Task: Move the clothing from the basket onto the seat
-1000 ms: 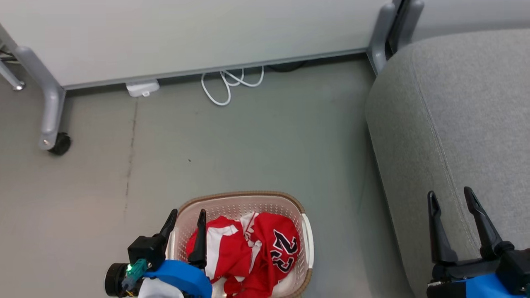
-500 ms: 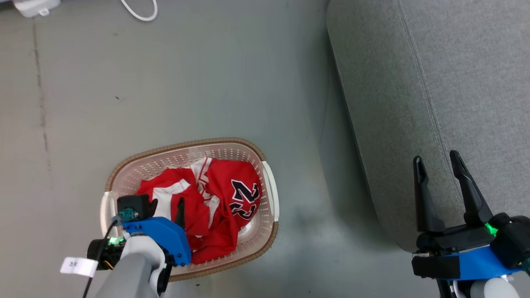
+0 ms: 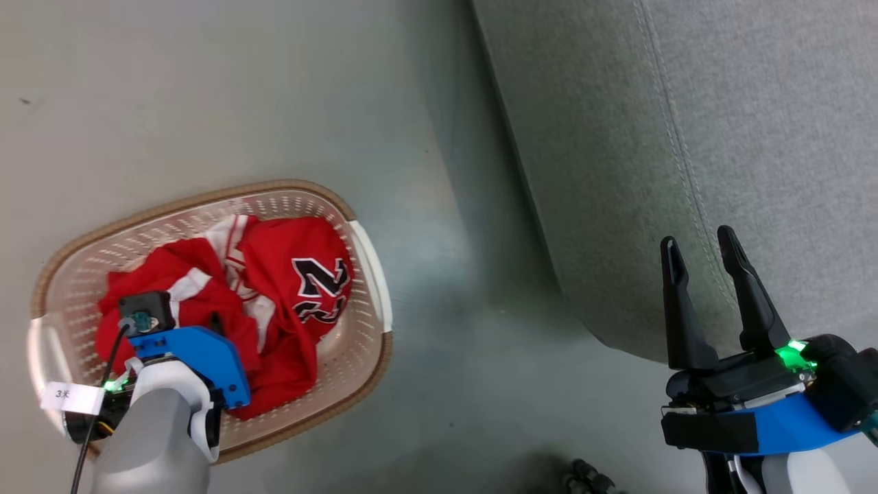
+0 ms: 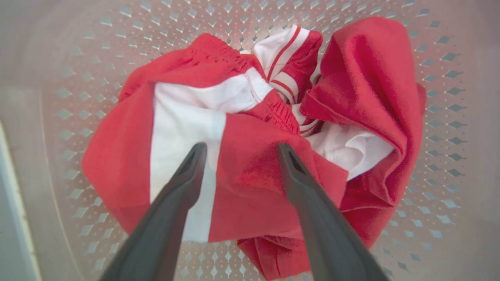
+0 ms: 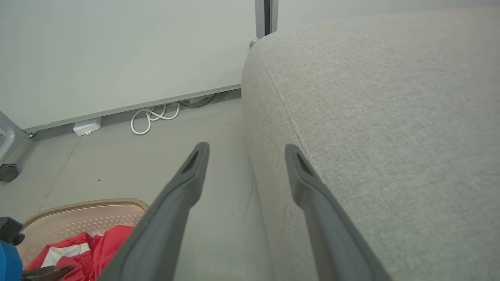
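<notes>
The clothing (image 3: 288,288), red and white jerseys with a black-and-white "22", lies crumpled in the cream basket (image 3: 206,195) on the floor. My left arm reaches down into the basket. In the left wrist view my left gripper (image 4: 240,146) is open just above the clothing (image 4: 351,78), one finger over a white panel and the other over red cloth; I cannot tell if they touch. My right gripper (image 3: 697,237) stands open and empty at the front edge of the grey seat (image 3: 686,123). The right wrist view shows that gripper (image 5: 246,146) beside the seat (image 5: 390,136).
Grey floor lies between the basket and the seat. In the right wrist view a white cable (image 5: 154,117) and a white box (image 5: 87,127) lie along the wall panel, with a caster wheel (image 5: 8,171) at the far left. A dark object (image 3: 586,477) shows at the bottom edge.
The head camera has tilted down, so the whole picture shifted. My left gripper has gone from the basket's rim down over the clothing. The right gripper keeps its place by the seat.
</notes>
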